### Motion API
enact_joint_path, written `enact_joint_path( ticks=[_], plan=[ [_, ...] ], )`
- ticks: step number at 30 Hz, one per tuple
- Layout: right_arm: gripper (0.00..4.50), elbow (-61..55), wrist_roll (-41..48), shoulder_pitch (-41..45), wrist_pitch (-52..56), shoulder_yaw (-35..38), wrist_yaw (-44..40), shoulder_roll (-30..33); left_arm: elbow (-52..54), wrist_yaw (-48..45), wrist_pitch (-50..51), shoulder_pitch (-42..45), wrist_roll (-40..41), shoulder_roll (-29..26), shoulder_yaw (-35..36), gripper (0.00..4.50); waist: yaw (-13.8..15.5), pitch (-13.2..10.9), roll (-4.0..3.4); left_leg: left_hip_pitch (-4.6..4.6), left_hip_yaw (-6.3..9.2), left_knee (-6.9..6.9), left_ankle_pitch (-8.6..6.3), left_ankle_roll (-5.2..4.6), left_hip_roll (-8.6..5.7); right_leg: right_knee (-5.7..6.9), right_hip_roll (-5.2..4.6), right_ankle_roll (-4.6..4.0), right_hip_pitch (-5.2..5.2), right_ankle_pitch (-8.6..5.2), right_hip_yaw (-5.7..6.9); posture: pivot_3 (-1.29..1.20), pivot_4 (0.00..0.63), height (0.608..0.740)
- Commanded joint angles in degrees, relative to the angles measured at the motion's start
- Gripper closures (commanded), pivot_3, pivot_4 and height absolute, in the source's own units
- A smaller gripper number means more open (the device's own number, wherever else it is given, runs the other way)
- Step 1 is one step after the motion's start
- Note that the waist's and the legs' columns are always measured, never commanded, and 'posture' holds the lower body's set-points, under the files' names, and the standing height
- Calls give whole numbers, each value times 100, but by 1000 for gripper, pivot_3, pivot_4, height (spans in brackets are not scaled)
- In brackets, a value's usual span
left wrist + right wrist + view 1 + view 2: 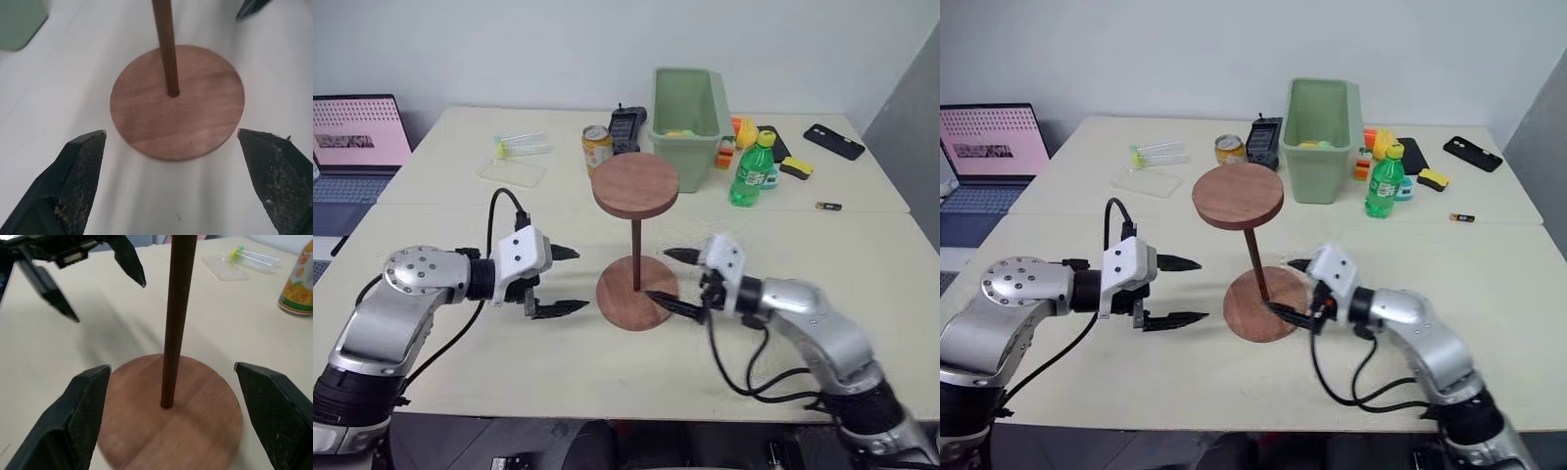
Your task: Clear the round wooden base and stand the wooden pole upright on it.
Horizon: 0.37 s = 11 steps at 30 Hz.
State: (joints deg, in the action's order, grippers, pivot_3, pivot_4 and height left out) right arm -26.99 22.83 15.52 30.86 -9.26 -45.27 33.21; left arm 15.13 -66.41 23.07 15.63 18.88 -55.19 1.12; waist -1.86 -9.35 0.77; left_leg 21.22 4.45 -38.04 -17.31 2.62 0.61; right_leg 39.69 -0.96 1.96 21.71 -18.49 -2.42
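**A:** Start with what's nearest. How do the pincers stand?

**B:** The left gripper (558, 281) is spread wide and empty, its two black fingers pointing toward the round wooden base (635, 294) from the robot's left, apart from it. The right gripper (670, 276) is also released, fingers wide, holding nothing. Its lower finger reaches in over the base. In the right wrist view the pole stands between the two spread fingers with clear space on each side.

**A:** And the task's things?

**B:** The base lies flat on the table (509, 372), between the two grippers. The wooden pole (636, 250) stands upright with its lower end at the base's centre hole and its fixed disc on top. Nothing else lies on the base.

**A:** Further back?

**B:** A yellow can (597, 148), a dark handset (626, 127), a green bin (687, 116) and a green bottle (753, 170). A clear plastic tray (513, 173) and a laptop (357, 147) sit to the left, a black phone (833, 141) far right.
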Motion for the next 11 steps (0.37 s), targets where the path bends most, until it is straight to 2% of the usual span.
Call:
enact_joint_path(
  ticks=[1,7,11],
  plan=[
    [257,-425,410,-379,-310,978,-750,762,-145,0,-269,-182,-87,-226,421,0,5,-4,1,2,1,1,0,0,0,-3,0,0,0,0,1,0,150,740],
    [257,-110,434,-1124,-648,2088,-1425,1768,-556,70,-397,-437,-115,-341,854,0,14,-13,3,2,1,1,0,-1,3,-7,-8,0,-4,0,3,0,150,740],
    [257,32,424,-1321,-775,2344,-1545,1969,-765,124,-596,-542,-220,-343,918,0,8,-15,5,1,-1,2,0,-1,5,-10,-8,0,-7,0,1,0,150,740]
  ],
)
